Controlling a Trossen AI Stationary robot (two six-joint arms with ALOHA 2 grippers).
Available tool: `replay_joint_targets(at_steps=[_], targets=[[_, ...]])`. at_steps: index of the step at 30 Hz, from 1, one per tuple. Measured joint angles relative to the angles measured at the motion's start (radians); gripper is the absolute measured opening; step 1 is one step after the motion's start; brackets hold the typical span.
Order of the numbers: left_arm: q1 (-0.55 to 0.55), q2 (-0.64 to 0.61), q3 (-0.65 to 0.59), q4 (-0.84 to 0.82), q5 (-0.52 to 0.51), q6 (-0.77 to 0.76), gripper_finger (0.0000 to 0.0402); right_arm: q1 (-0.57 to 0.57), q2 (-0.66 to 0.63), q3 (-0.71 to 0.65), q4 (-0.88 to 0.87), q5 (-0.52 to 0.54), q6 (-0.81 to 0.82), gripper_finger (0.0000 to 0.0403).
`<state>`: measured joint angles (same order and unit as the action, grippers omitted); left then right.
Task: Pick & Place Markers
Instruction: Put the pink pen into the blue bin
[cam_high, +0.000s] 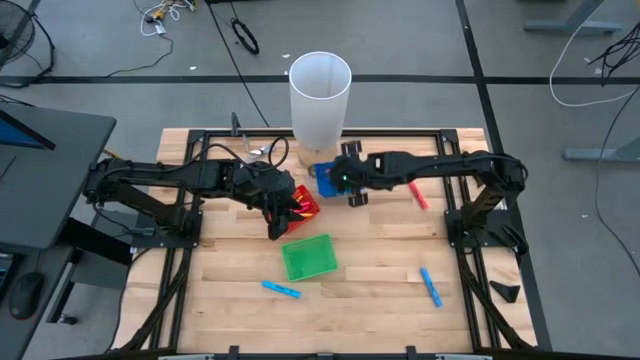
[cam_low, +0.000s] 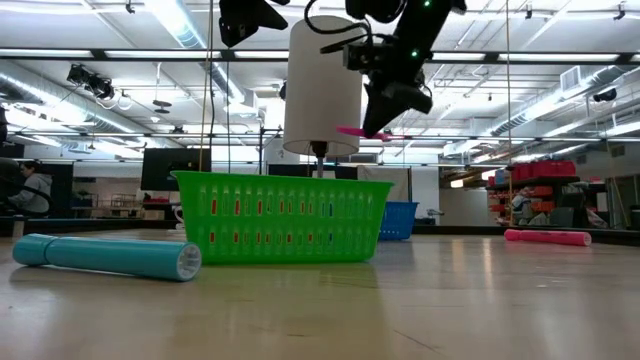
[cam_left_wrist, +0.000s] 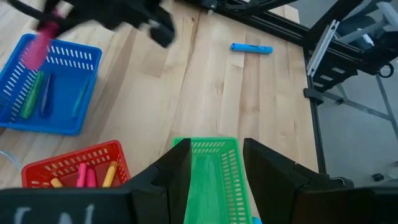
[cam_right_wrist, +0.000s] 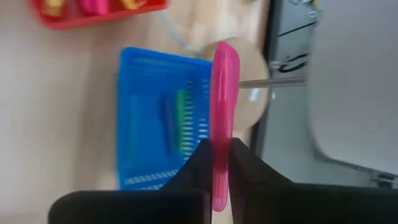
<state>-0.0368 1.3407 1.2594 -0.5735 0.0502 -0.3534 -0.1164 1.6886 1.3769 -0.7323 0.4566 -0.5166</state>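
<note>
From overhead I see the right gripper (cam_high: 352, 180) above the blue basket (cam_high: 324, 179), and the left gripper (cam_high: 279, 214) beside the red basket (cam_high: 304, 203), just back of the green basket (cam_high: 308, 257). Loose markers lie on the table (cam_high: 380, 250): a pink one (cam_high: 417, 194) and two blue ones (cam_high: 431, 287) (cam_high: 281, 289).

At table height, the right gripper (cam_low: 385, 118) holds a pink marker (cam_low: 372, 132) level in the air.

My left wrist camera shows its fingers (cam_left_wrist: 268, 168) spread apart with nothing between them, over the green basket (cam_left_wrist: 214, 174).

My right wrist camera shows the fingers (cam_right_wrist: 247, 163) clamped on the pink marker (cam_right_wrist: 222, 99), above the blue basket (cam_right_wrist: 161, 118), which has markers inside.
</note>
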Motion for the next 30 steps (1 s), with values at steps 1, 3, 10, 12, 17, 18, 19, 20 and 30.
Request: replay_joint_targets(at_steps=[1, 3, 10, 12, 17, 18, 19, 20, 30], targets=[[0.0, 0.0, 0.0, 0.0, 0.0, 0.0, 0.0151, -0.015, 0.0, 0.0, 0.018, 0.0, -0.019, 0.0014], [0.0, 0.0, 0.0, 0.0, 0.0, 0.001, 0.0151, -0.044, 0.0, 0.0, 0.054, 0.0, -0.042, 0.0014], [0.0, 0.0, 0.0, 0.0, 0.0, 0.001, 0.0151, -0.086, 0.029, -0.012, 0.083, -0.035, -0.052, 0.0014], [0.0, 0.0, 0.0, -0.001, 0.0, 0.001, 0.0151, -0.086, 0.05, -0.017, 0.109, -0.038, -0.064, 0.0014], [0.0, 0.0, 0.0, 0.0, 0.0, 0.001, 0.0151, -0.086, 0.107, -0.017, 0.126, -0.038, -0.056, 0.0014], [0.0, 0.0, 0.0, 0.0, 0.0, 0.001, 0.0151, -0.087, 0.119, -0.018, 0.126, -0.038, -0.045, 0.0014], [0.0, 0.0, 0.0, 0.0, 0.0, 0.001, 0.0151, -0.087, 0.129, -0.018, 0.13, -0.038, -0.039, 0.0014], [0.0, 0.0, 0.0, -0.001, 0.0, 0.001, 0.0151, -0.087, 0.139, -0.018, 0.126, -0.038, -0.032, 0.0014], [0.0, 0.0, 0.0, -0.002, 0.0, 0.001, 0.0151, -0.087, 0.223, -0.018, 0.089, -0.087, -0.009, 0.0014]])
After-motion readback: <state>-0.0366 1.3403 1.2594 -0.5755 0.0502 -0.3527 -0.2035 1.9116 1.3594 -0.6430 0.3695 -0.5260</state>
